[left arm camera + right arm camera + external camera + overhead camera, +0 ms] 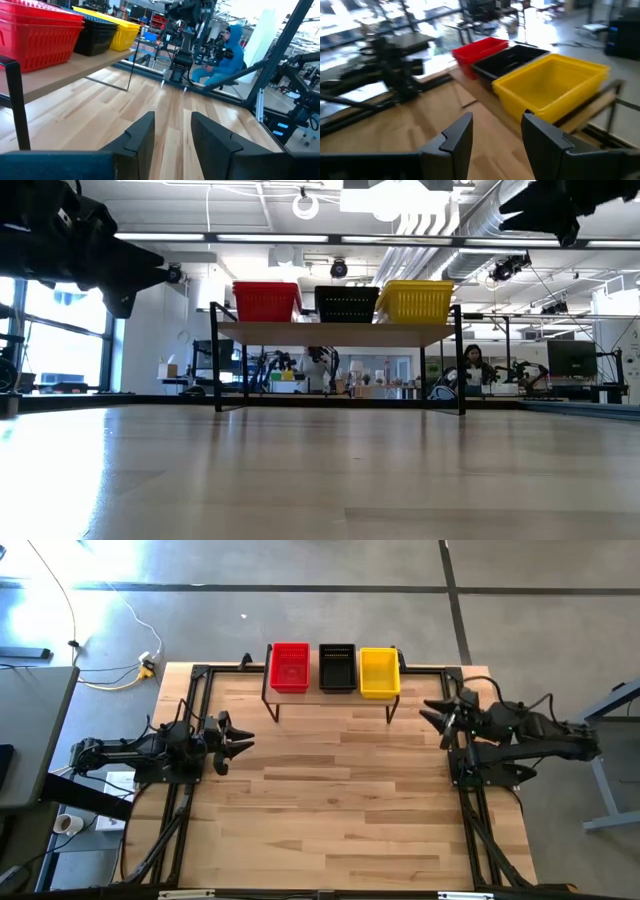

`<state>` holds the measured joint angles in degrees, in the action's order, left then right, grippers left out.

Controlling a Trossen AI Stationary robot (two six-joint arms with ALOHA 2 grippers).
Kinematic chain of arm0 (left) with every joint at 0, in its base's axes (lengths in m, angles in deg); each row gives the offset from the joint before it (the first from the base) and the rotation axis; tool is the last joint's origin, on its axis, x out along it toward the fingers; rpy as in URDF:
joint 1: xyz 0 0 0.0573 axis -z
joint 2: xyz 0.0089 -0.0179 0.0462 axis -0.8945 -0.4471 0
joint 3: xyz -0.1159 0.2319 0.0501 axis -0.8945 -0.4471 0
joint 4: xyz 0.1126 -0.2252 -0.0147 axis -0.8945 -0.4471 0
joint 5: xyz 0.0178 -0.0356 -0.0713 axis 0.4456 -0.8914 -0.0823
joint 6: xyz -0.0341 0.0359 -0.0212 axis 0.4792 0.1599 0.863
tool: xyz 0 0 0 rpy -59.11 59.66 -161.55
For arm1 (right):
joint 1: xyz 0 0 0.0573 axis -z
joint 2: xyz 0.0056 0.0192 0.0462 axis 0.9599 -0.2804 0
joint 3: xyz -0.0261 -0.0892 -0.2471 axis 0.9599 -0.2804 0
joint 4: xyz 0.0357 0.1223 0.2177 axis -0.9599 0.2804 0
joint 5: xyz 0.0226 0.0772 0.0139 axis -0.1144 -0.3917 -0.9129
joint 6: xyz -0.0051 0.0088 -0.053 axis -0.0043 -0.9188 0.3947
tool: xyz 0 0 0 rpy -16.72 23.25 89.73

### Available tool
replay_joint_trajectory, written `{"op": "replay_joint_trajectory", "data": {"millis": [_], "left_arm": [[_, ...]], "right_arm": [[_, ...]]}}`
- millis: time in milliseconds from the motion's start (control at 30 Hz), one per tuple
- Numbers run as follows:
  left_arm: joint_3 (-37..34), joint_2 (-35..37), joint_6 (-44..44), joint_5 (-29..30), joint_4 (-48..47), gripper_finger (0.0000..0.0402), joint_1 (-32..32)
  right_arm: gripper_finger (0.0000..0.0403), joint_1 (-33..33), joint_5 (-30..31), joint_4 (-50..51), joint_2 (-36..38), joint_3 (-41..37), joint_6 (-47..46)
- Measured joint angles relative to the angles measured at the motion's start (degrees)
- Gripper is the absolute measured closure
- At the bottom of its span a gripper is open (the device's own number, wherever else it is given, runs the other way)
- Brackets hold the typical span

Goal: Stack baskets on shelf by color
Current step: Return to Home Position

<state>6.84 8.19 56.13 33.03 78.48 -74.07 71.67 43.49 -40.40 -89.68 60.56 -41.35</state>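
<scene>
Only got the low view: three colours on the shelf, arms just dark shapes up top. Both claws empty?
Observer: Yes. The wrist views show the left claw and right claw open, nothing between the fingers.
Operator: Where do they hang?
Observer: High view: left claw over the left side of the table, right claw off the right end of the shelf, touching nothing.
Operator: Any baskets off the shelf?
Observer: None in the high view. Only the red, black and yellow baskets, side by side on it.
</scene>
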Motion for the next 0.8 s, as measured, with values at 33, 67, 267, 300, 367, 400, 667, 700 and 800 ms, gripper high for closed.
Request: {"op": "replay_joint_trajectory", "data": {"millis": [33, 67, 267, 300, 367, 400, 667, 700, 800], "left_arm": [[0.0, 0.0, 0.0, 0.0, 0.0, 0.0284, 0.0], [0.0, 0.0, 0.0, 0.0, 0.0, 0.0284, 0.0], [0.0, 0.0, 0.0, 0.0, 0.0, 0.0284, 0.0], [0.0, 0.0, 0.0, 0.0, 0.0, 0.0284, 0.0], [0.0, 0.0, 0.0, 0.0, 0.0, 0.0284, 0.0], [0.0, 0.0, 0.0, 0.0, 0.0, 0.0284, 0.0], [0.0, 0.0, 0.0, 0.0, 0.0, 0.0284, 0.0], [0.0, 0.0, 0.0, 0.0, 0.0, 0.0284, 0.0], [0.0, 0.0, 0.0, 0.0, 0.0, 0.0284, 0.0]], "right_arm": [[0.0252, 0.0, -1.4, -1.8, 1.5, -2.0, 1.1], [0.0252, 0.0, -2.7, -3.4, 3.0, -3.8, 2.2], [0.0252, 0.0, -6.3, -9.7, 9.8, -12.7, 5.4], [0.0252, 0.0, -6.8, -10.8, 10.7, -14.4, 6.2], [0.0252, 0.0, -8.2, -13.2, 12.3, -17.3, 7.1], [0.0252, 0.0, -8.7, -14.4, 13.0, -18.7, 7.6], [0.0252, 0.0, -14.3, -21.5, 18.2, -28.9, 8.2], [0.0252, 0.0, -14.6, -22.0, 18.9, -30.1, 8.1], [0.0252, 0.0, -15.6, -24.5, 20.2, -33.2, 7.7]]}}
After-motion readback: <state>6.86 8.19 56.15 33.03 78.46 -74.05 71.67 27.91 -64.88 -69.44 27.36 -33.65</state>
